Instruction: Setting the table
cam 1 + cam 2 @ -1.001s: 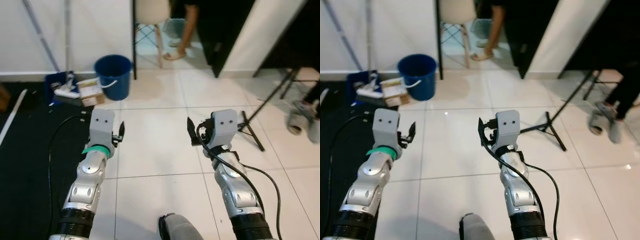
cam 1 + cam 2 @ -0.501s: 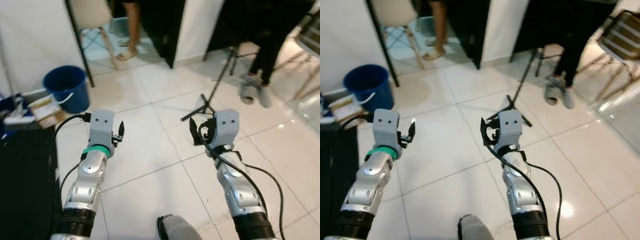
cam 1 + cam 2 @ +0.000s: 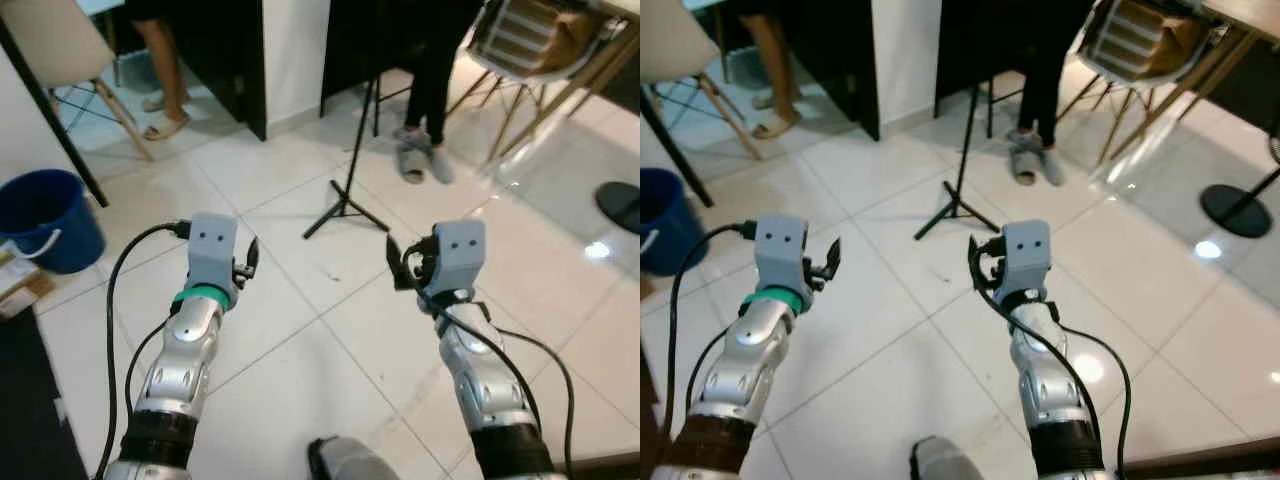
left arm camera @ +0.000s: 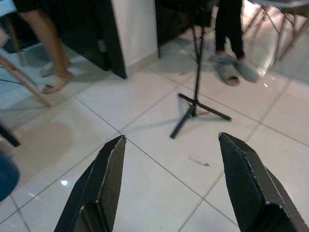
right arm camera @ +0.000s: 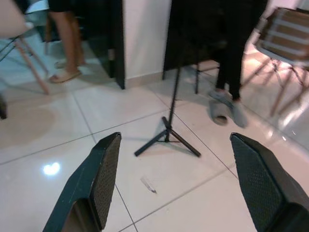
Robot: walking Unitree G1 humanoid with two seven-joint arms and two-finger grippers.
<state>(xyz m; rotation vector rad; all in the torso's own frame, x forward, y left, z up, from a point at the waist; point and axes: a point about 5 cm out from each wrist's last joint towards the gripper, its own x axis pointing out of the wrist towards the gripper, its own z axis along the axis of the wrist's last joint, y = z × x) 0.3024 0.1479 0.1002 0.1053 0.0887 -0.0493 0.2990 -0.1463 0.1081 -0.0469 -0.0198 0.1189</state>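
Your left gripper [image 4: 166,181] and right gripper [image 5: 176,181] hover over the tiled floor [image 3: 300,370], fingers spread, holding nothing. Ahead stands a black tripod [image 3: 345,205]; left, a blue bucket [image 3: 40,220]. Beyond, two persons' legs [image 3: 425,90] and chairs [image 3: 525,45]. I cannot tell where any tableware is.

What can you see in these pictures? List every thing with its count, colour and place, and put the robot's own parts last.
Tripod stand: one, black, standing on the white tiled floor ahead of the robot, between the two grippers.
Bucket: one, blue, on the floor far to the robot's left.
Chair: one, pale seat with wooden legs, at the back left.
Slatted chairs: light wood, at the back right; count unclear.
Round base: one, black, on the floor at the right edge.
People: two, legs and feet; one in sandals at the back left, one in grey slippers behind the tripod stand.
Left gripper: open, empty, held over the floor.
Right gripper: open, empty, held over the floor.
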